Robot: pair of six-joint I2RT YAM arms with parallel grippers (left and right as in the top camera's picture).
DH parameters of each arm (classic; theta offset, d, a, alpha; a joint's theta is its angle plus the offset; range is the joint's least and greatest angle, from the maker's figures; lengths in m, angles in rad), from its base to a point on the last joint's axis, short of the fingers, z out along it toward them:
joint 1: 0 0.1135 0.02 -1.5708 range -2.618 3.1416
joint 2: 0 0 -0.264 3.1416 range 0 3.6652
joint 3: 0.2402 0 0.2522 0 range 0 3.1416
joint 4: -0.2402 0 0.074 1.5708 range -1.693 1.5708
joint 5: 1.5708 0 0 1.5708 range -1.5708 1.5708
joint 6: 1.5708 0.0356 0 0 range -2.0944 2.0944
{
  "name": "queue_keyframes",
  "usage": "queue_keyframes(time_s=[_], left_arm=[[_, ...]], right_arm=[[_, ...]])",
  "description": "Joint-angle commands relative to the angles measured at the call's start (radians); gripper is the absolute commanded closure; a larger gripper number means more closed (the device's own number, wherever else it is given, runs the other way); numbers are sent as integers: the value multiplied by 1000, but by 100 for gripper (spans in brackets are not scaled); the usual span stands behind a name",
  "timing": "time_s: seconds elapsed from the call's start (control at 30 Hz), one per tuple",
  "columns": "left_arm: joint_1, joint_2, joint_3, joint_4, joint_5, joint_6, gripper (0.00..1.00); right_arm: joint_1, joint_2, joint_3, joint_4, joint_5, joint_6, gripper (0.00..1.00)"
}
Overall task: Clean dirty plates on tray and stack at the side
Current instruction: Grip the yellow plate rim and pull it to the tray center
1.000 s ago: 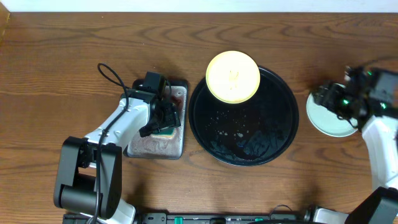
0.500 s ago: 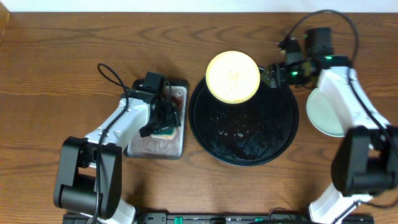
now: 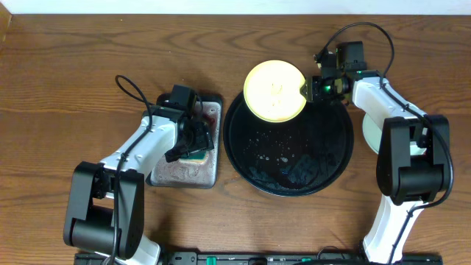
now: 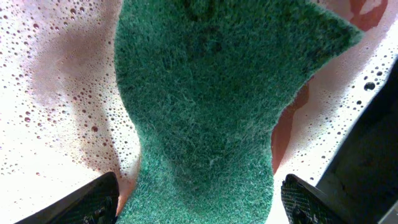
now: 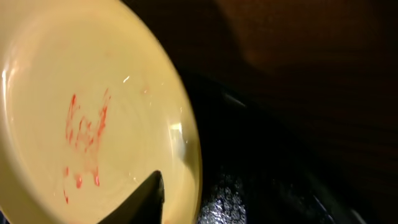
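Right pincer (image 3: 313, 87): sits against the right-hand rim of the yellow plate (image 3: 274, 90), one finger (image 5: 149, 193) over its smeared face, the other hidden; cannot tell whether clamped or agape. Plate: perches on the far-left rim of the black tray (image 3: 309, 147), directly left of that pincer, red smears (image 5: 84, 137) facing up. Left pincer (image 3: 193, 140): grips the green sponge (image 4: 199, 112) over the grey tray (image 3: 176, 175) on the bench, farther off. Probably calls for lowering the plate into the black tray.

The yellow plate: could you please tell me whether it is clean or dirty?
Dirty. The right wrist view shows red smears near the middle of the yellow plate, which overlaps the far rim of the black tray.
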Motion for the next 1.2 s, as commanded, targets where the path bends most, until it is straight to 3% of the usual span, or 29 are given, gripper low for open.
queue_keyframes(time_s=[0.0, 0.13, 0.27, 0.43, 0.77, 0.8, 0.83, 0.87, 1.03, 1.17], left_arm=[[3, -19, 11, -2, -5, -2, 16], [3, -19, 11, -3, -5, -2, 16], [3, -19, 11, -3, -5, -2, 16], [3, -19, 11, -3, -5, -2, 16], [3, -19, 11, 2, -6, -2, 16], [3, -19, 11, 2, -6, -2, 16], [3, -19, 11, 2, -6, -2, 16], [3, -19, 11, 2, -6, -2, 16], [3, -19, 11, 1, -5, -2, 16], [3, -19, 11, 1, -5, -2, 16]], right_arm=[[18, 31, 10, 5, 3, 32, 65], [31, 43, 8, 5, 7, 32, 86], [32, 39, 8, 7, 6, 32, 98], [14, 1, 8, -83, 7, 32, 99], [-10, -124, 6, -525, 14, 21, 99], [-4, -122, 1, -542, 14, 21, 93], [8, -120, -8, -544, 15, 20, 52], [14, -120, -8, -539, 23, 20, 45], [22, -119, -8, -449, 81, 20, 39], [22, -119, -8, -383, 175, 0, 53]])
